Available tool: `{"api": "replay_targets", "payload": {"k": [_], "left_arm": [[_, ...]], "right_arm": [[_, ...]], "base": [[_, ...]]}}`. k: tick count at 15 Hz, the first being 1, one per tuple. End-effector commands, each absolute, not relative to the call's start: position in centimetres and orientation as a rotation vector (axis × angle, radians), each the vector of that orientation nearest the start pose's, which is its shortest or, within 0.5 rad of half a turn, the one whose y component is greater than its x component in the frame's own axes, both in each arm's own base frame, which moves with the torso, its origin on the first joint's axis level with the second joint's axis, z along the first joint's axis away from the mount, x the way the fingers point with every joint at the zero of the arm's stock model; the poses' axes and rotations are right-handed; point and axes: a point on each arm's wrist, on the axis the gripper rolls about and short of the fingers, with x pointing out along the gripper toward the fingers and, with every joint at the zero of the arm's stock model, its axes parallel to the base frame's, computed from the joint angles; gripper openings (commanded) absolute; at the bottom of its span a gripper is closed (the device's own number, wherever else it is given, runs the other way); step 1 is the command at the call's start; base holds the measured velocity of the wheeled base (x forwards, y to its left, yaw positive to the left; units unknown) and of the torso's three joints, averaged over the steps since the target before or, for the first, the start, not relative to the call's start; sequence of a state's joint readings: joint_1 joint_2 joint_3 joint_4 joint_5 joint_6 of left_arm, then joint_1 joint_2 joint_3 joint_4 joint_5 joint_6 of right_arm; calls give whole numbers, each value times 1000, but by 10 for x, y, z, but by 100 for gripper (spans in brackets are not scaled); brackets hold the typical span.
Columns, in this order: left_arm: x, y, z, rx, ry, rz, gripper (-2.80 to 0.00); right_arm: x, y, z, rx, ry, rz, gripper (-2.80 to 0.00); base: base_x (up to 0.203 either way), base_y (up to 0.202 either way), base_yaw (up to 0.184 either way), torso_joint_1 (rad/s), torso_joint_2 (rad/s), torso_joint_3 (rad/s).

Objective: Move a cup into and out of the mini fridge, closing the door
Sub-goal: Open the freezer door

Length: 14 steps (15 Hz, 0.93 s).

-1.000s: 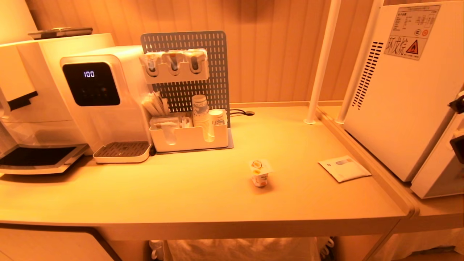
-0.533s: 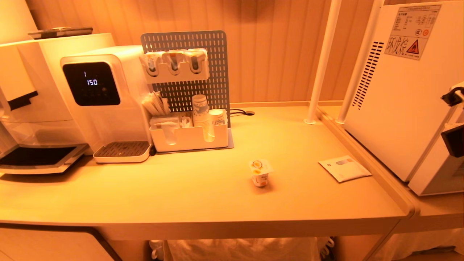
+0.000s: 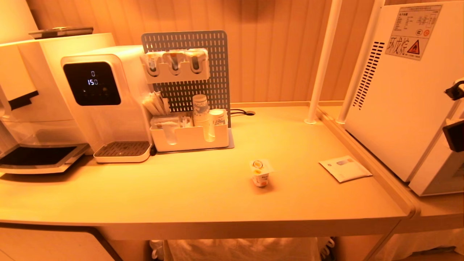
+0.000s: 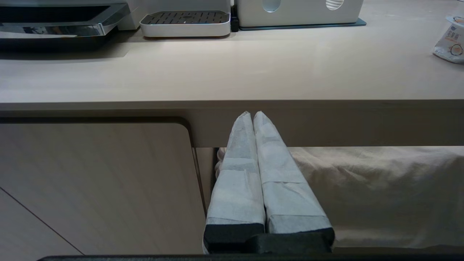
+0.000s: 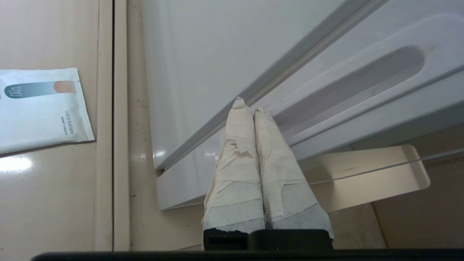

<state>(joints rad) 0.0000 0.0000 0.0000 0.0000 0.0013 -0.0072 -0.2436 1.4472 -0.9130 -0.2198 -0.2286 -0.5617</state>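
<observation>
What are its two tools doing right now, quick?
Left tool: shut, holding nothing, parked below the pale wooden counter's edge.
Right tool: shut, holding nothing, at the solid white fridge door.

**Right arm raised at the fridge, left arm low at the desk front**

The right gripper (image 5: 246,107) has its taped fingers (image 5: 235,145) pressed flat together, tips at the seam where the door (image 5: 362,72) meets the fridge (image 5: 203,54), just beside the oval handle recess. In the head view only dark parts of the right arm (image 3: 455,134) show at the far right edge. The left gripper (image 4: 252,116) hangs low before the desk (image 4: 232,72), its front edge just past the tips, fingers closed against each other, holding nothing.
</observation>
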Motion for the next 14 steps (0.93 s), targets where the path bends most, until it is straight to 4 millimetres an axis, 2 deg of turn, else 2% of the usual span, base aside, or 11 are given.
{"api": "replay_targets", "payload": {"k": [1, 14], "left_arm": [[-23, 0, 75, -8, 0, 2, -280], [-23, 0, 75, -8, 0, 2, -280]], "right_arm": [[233, -69, 249, -573, 427, -399, -280], [192, -68, 251, -715, 447, -431, -280]], "base": [[0, 0, 0, 0, 0, 0], [0, 0, 0, 0, 0, 0]]}}
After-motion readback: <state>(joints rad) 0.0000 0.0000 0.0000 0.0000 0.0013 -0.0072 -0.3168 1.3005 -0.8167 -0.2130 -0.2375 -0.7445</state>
